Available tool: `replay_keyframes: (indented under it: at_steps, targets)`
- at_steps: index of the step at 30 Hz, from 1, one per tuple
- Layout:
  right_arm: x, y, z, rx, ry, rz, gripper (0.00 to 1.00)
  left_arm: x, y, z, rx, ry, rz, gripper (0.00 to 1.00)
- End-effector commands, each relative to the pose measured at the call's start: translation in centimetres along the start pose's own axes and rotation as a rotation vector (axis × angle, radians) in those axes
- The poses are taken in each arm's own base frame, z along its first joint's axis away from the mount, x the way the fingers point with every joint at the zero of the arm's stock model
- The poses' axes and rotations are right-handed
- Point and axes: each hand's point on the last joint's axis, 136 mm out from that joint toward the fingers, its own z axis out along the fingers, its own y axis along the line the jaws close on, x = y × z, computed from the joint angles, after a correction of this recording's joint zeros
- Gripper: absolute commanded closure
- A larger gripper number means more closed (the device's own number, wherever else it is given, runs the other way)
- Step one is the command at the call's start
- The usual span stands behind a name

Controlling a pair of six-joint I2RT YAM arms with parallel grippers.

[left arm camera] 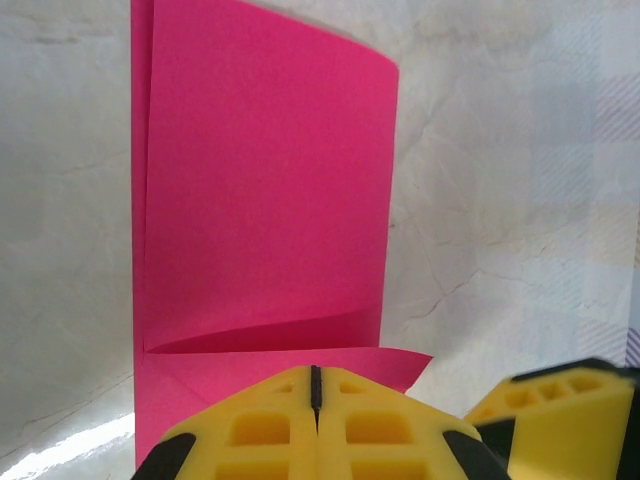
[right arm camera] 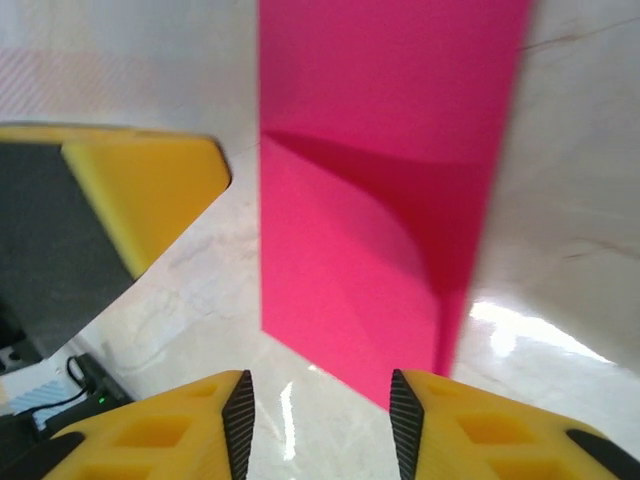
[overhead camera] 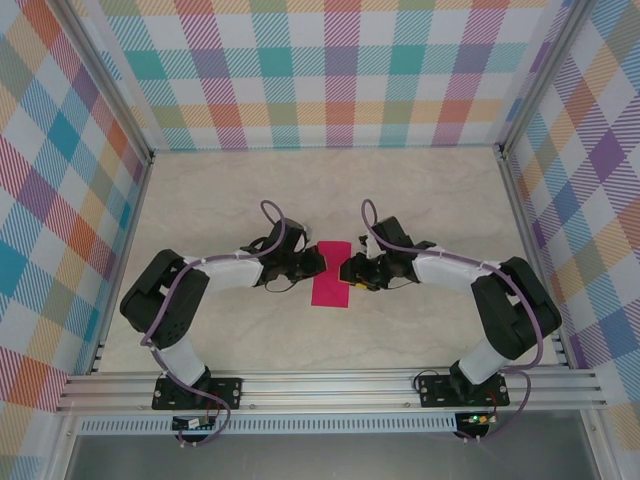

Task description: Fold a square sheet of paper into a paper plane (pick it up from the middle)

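At the middle of the desk (overhead camera: 220, 200), the left pincer (left arm camera: 315, 392) has its two yellow fingertips pressed together, seam shut, right at one edge of the square sheet of paper (left arm camera: 265, 200). I can't say whether a layer is nipped between them or whether they merely rest on it. Facing it from the right, the right pincer (right arm camera: 318, 415) stands with its jaws apart. A corner of the pink paper lies just ahead of the gap, and nothing is held. The paper lies on the desk between the two, doubled over into a tall rectangle, well apart from the checked walls (overhead camera: 340, 70).

It looks feather-light and limp to me. A nudge would likely send it sliding on the smooth marbled surface, and a careless pinch would leave a stray crease. I'd take it by a free edge near the middle of its length, one pincer pinning it while the other lifts.

From overhead you get the layout: both pincers reaching in from left and right at the sheet's far half, with their tips too small to read. The left wrist view gives the closed seam, the offset between the two layers and the top flap bowing up. The right wrist view gives the open gap and the shadow under that raised flap.
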Motion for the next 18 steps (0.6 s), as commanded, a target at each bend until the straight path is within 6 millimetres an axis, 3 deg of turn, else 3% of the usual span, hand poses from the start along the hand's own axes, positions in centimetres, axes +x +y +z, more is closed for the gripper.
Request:
replay_keyframes:
  at_steps: [1, 18]
  targets:
    - [-0.2, -1.7, 0.2, 0.07, 0.001, 0.056, 0.56, 0.6, 0.2, 1.0, -0.012, 0.04, 0.007, 0.97]
    - [-1.1, -1.1, 2.2, 0.009, 0.029, 0.079, 0.59, 1.1, 2.3, 1.8, -0.094, 0.059, 0.01, 0.99]
